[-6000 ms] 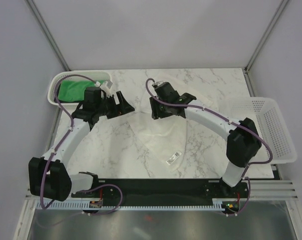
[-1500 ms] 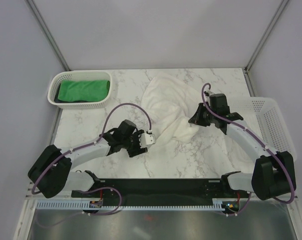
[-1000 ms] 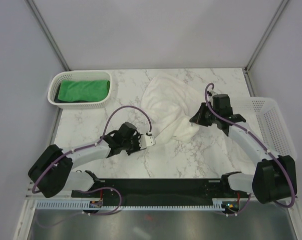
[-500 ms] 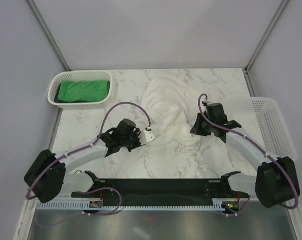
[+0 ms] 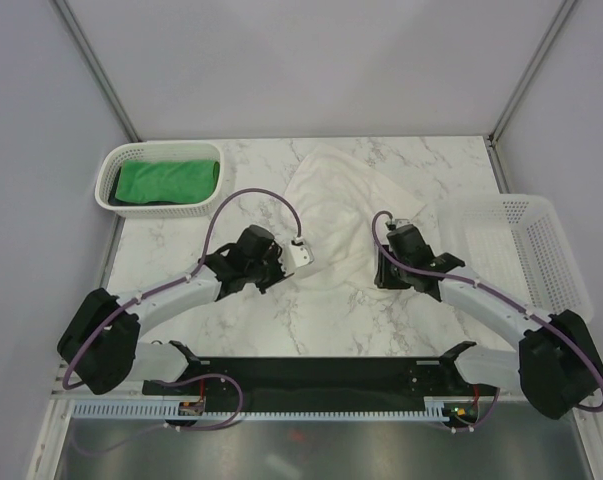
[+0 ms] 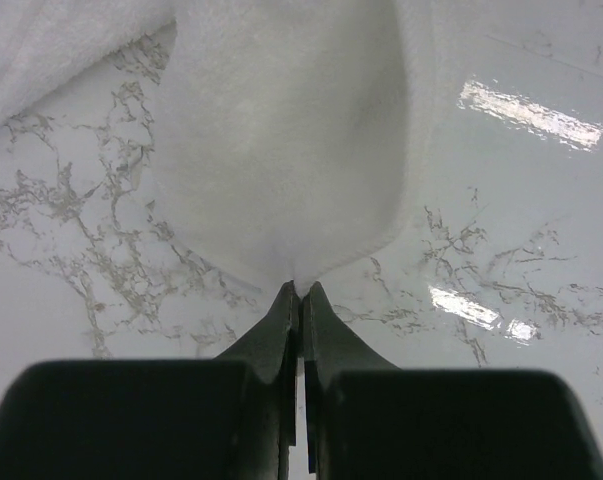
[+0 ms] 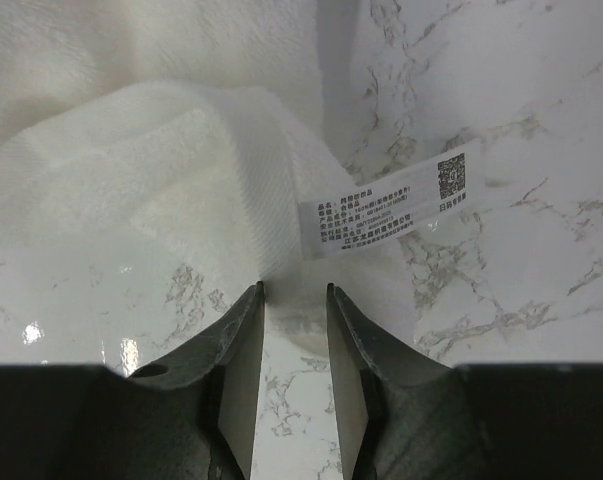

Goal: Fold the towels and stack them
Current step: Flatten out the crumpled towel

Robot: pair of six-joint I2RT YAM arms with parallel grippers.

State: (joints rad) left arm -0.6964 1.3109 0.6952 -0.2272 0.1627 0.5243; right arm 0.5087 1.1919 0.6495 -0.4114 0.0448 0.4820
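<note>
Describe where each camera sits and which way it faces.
Top external: fixed above and behind, looking down on the marble table; both arms show.
Left wrist: looks along the left fingers, shut on a corner of the white towel.
Right wrist: looks down past the open right fingers at the towel's label.
Shared: all three show the white towel.

**Left arm** (image 5: 171, 295), white links, black joints, purple cable: shoulder at the near left, forearm stretched low toward the middle of the scene, cable arched over the wrist.

**Left gripper** (image 6: 301, 288), black, two fingers: jaws pressed together, tips pinching the corner of the white fluffy cloth towel (image 6: 281, 130).

**Right arm** (image 5: 481, 297), same build: shoulder at the near right, forearm lying low, reaching left and far.

**Right gripper** (image 7: 294, 288), black, two fingers: jaws partly apart and pointing down, nothing clamped between them.
</note>
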